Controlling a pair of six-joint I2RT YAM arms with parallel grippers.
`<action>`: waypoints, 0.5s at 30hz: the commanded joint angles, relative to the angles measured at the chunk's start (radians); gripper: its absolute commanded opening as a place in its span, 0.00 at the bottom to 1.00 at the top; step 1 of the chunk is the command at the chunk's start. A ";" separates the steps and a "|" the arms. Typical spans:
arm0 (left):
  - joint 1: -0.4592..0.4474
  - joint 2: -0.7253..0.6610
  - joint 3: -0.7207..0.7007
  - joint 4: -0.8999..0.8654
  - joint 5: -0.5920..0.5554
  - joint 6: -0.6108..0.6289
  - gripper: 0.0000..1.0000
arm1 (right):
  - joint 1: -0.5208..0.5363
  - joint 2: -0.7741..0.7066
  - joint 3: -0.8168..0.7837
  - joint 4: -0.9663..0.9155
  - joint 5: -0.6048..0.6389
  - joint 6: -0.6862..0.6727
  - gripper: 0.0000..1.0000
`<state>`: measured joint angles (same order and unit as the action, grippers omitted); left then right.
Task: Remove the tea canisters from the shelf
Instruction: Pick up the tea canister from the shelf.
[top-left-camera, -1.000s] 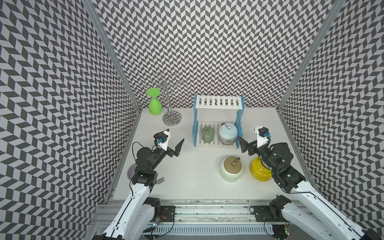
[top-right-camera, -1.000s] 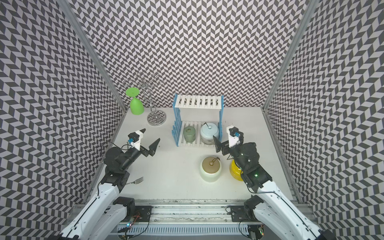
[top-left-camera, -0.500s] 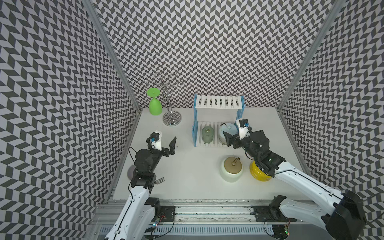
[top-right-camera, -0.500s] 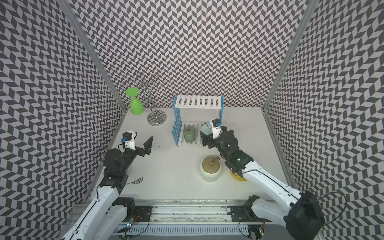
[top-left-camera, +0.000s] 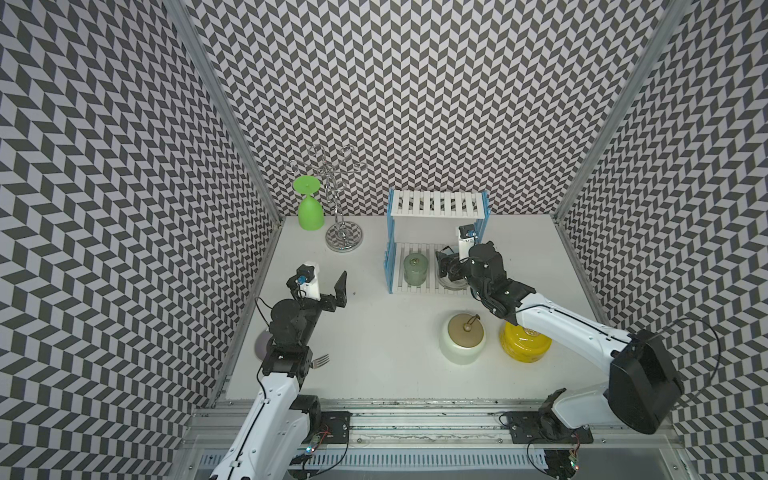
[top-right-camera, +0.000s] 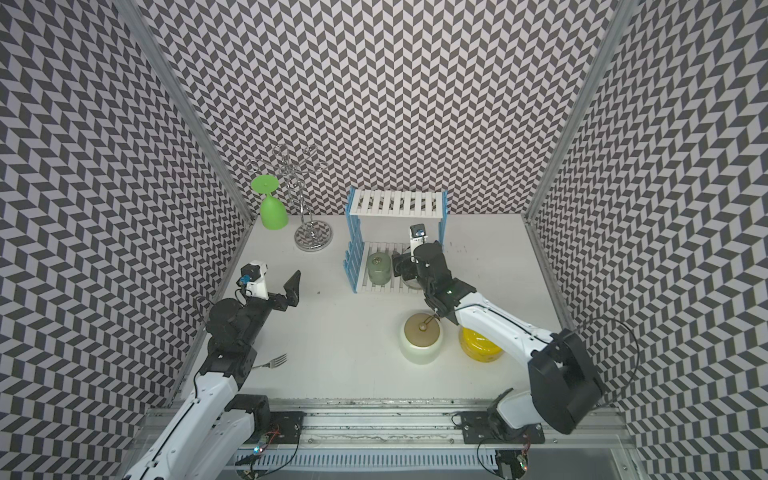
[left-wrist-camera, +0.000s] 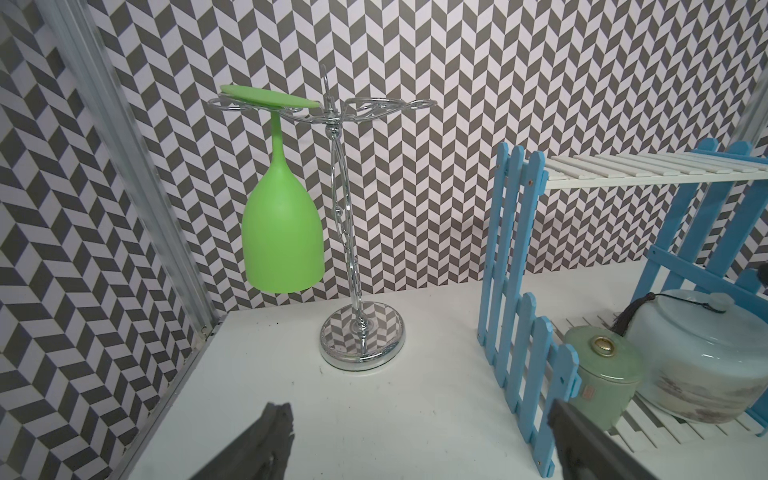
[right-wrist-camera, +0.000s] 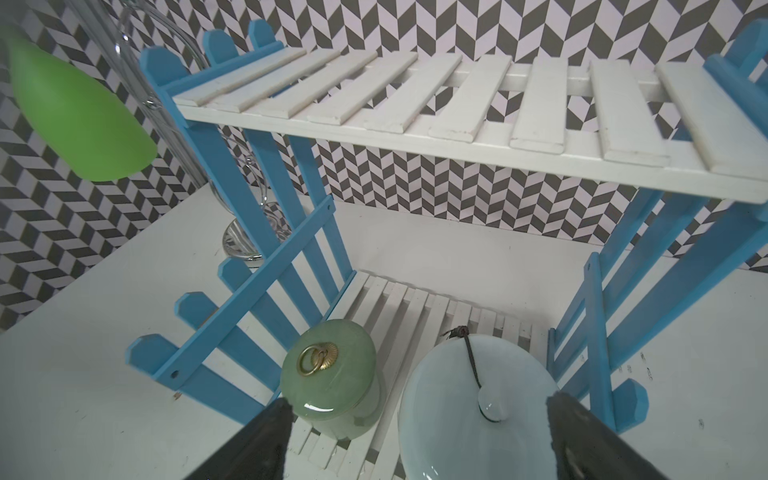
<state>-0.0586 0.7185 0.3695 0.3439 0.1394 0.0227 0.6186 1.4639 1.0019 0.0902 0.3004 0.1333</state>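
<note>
- Large cream jar with gold-brown lid (top-left-camera: 462, 338) and glossy yellow jar (top-left-camera: 525, 343) stand on the white desk (top-left-camera: 374, 353).
- Left hand (top-left-camera: 326, 279) hovers, fingers apart, empty.
- Right hand (right-wrist-camera: 417, 401), fingers spread, reaches over the pale blue tasselled jar (right-wrist-camera: 469, 428), beside the small sage-green jar (top-left-camera: 415, 269) on the blue-sided slatted shelf (top-left-camera: 436, 203), lower board.

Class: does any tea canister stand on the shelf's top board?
No: the top board is bare; the green canister and blue canister stand on the lower board.
</note>
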 joint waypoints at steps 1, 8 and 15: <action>0.001 -0.012 0.016 0.036 -0.067 0.028 1.00 | -0.019 0.054 0.037 0.014 0.037 0.037 0.95; 0.000 -0.022 0.060 0.016 -0.194 0.009 1.00 | -0.051 0.144 0.069 0.021 0.035 0.082 0.93; -0.002 -0.020 0.087 -0.030 -0.081 0.043 1.00 | -0.069 0.199 0.093 0.046 0.029 0.093 0.91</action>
<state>-0.0586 0.7033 0.4362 0.3351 0.0021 0.0364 0.5545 1.6444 1.0668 0.0834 0.3218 0.2111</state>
